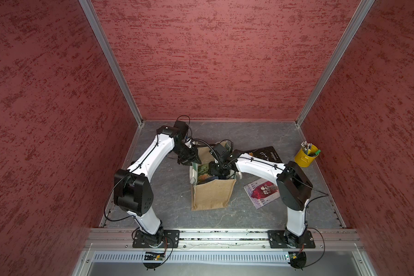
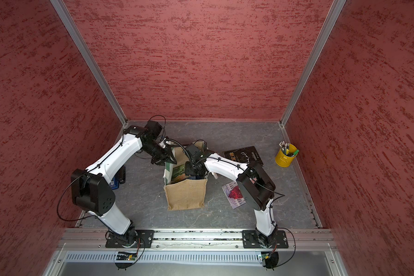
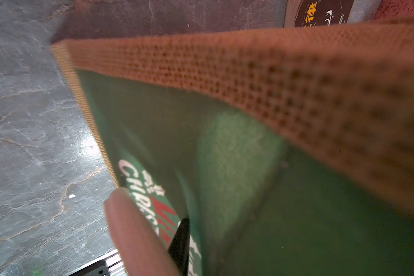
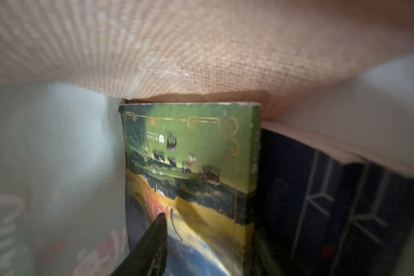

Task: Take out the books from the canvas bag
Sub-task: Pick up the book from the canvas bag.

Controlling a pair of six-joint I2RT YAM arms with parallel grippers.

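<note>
You are part way through the job: two books lie out on the table and at least two more sit inside the bag (image 1: 213,193). The bag stands up in the middle of the table, with its plain tan side facing the near edge. Your left pincer (image 3: 160,229) is closed on the top edge of the bag's green left side and holds the bag open. Your right pincer (image 1: 216,170) reaches down into the bag from the right. One black fingertip (image 4: 159,229) touches the cover of a green book (image 4: 191,167) that stands against the left side. The other finger shows only dimly, but this pincer is about half open; I cannot tell if it is closing. A navy book (image 4: 320,215) stands just beside the green one. I think your next move is to get both fingers around the green book, squeeze, and lift it straight up past the rim. Keep the left hold, or the soft bag may rise with the book. The table (image 1: 167,191) is flat, grey and looks like stone. A metal rail (image 1: 225,235) runs along its near edge. A pink book (image 1: 261,194) lies flat to the right of the bag. Farther back lies a black book (image 1: 265,154). A yellow cup (image 1: 306,155) of pencils stands at the far right. Rough red walls (image 1: 225,59) close in three sides.
</note>
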